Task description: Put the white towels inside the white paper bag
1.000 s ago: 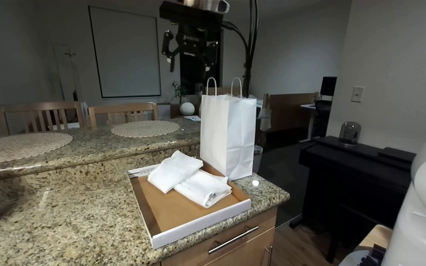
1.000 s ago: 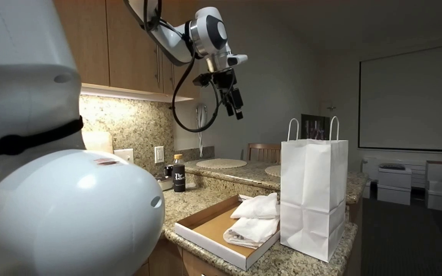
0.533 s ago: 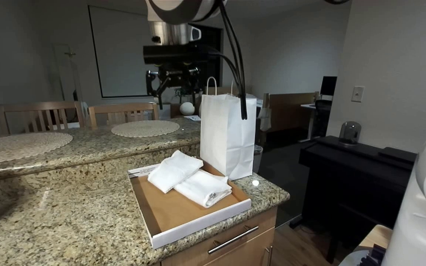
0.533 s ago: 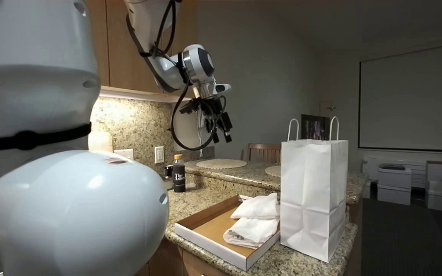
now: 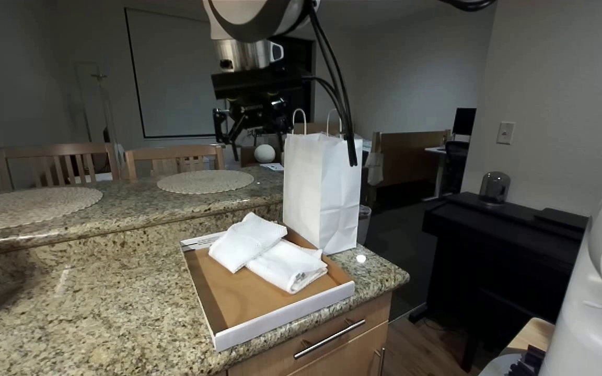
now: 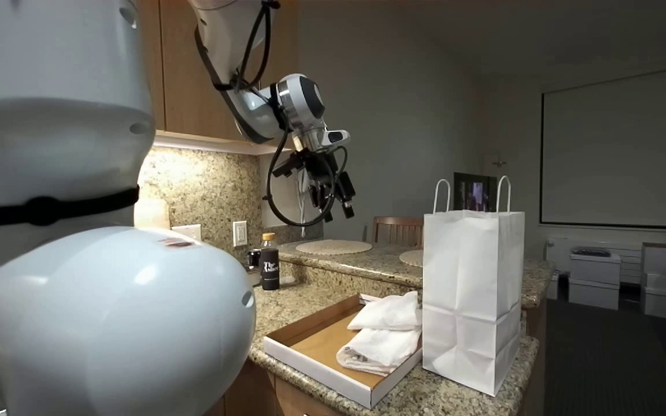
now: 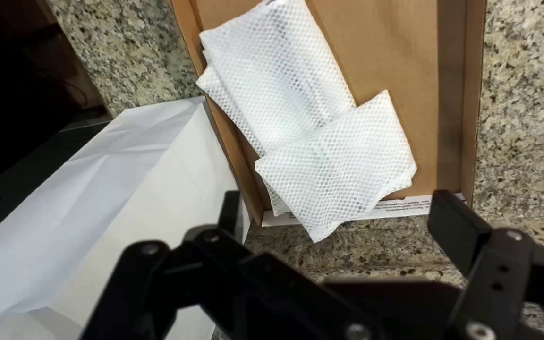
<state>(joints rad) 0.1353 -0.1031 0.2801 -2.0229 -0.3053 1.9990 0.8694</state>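
Two white towels lie folded in the shallow cardboard tray. In the wrist view the upper towel (image 7: 338,165) overlaps the other towel (image 7: 276,75), and one corner sticks out past the tray's edge. Both exterior views show the pair, the upper towel (image 6: 388,312) resting partly on the lower one (image 5: 286,265). The white paper bag (image 5: 322,190) stands upright beside the tray, handles up; its inside is hidden in both exterior views. High above the counter, my gripper (image 5: 258,151) is open, fingers wide apart with nothing between them, well clear of towels and bag.
The brown tray (image 5: 228,292) has low white-sided walls and sits at the counter's corner. Behind it rises a raised granite ledge with round placemats (image 5: 206,181). A dark bottle (image 6: 270,263) stands farther along the counter (image 5: 97,308).
From one second to half a second ago my gripper came down and shifted toward the tray side of the bag. Since then it has moved only slightly. Towels, tray and bag have stayed put.
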